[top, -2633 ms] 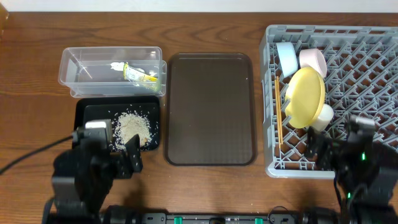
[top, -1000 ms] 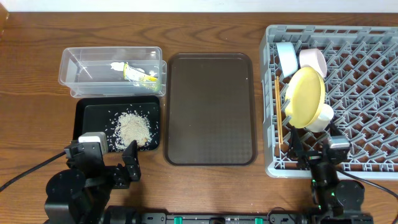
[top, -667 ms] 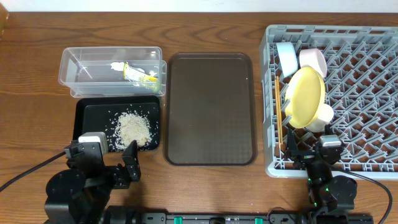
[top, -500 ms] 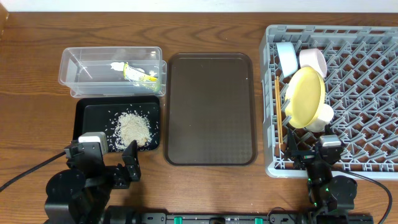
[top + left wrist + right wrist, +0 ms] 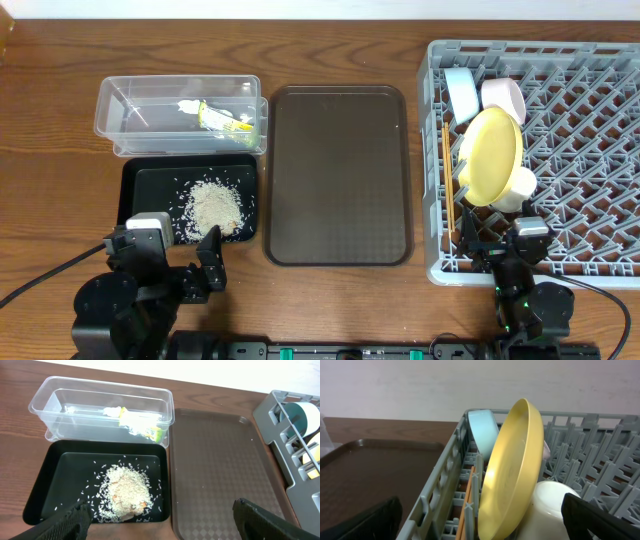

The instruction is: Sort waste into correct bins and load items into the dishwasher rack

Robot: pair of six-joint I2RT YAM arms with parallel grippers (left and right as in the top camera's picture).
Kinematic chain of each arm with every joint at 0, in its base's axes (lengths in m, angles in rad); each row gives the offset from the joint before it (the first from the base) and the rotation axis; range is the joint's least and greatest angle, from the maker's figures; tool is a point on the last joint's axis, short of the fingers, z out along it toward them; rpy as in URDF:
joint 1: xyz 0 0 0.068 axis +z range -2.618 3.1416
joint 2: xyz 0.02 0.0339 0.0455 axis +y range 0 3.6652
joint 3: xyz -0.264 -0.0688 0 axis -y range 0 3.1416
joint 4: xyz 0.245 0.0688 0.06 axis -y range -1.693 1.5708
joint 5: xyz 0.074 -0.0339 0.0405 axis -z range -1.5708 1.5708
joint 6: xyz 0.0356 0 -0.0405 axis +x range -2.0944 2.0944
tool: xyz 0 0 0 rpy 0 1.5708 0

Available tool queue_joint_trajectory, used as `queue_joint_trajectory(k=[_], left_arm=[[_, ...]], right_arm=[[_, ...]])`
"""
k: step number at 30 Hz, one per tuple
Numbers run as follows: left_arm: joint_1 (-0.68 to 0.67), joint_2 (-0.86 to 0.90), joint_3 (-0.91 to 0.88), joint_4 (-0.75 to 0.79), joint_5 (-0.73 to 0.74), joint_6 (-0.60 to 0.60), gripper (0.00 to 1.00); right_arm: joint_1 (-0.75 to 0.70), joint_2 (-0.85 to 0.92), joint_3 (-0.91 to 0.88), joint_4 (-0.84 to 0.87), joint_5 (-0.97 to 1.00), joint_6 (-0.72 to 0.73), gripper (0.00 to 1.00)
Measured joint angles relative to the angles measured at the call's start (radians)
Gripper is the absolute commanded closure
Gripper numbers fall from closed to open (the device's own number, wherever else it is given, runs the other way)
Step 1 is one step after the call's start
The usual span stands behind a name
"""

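Sitting left of the brown serving tray (image 5: 338, 180) on the desk, the clear tub (image 5: 105, 115) holds the snack wrapper (image 5: 228, 121) and the black tray (image 5: 140, 185) holds the rice scraps (image 5: 213, 207). The left fingers (image 5: 70, 519) are spread wide, empty. Right of that tray, the dishwasher rack (image 5: 590, 120) carries the yellow plate (image 5: 492, 152) and the chopsticks (image 5: 448, 180), long axis front to back. The right fingers (image 5: 370, 520), likewise spread, belong to the lower arm.
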Motion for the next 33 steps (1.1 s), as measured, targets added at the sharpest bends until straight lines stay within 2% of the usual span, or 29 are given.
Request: queue_joint_trajectory(k=[18,22,27,33], left_arm=[[0.000,-0.004,0.000,-0.022,-0.003,0.002,0.07],[0.000,-0.053,-0.047,-0.010,-0.035,0.003,0.07],[0.000,-0.171,-0.230,0.123,-0.071,0.004,0.07],[0.000,-0.329,-0.521,0.434,-0.080,0.005,0.07]], right_arm=[[0.000,0.000,0.000,0.000,0.000,0.000,0.01],[0.000,0.000,0.000,0.000,0.000,0.000,0.01],[0.000,0.000,0.000,0.001,0.000,0.000,0.01],[0.000,0.000,-0.001,0.001,0.002,0.000,0.01]])
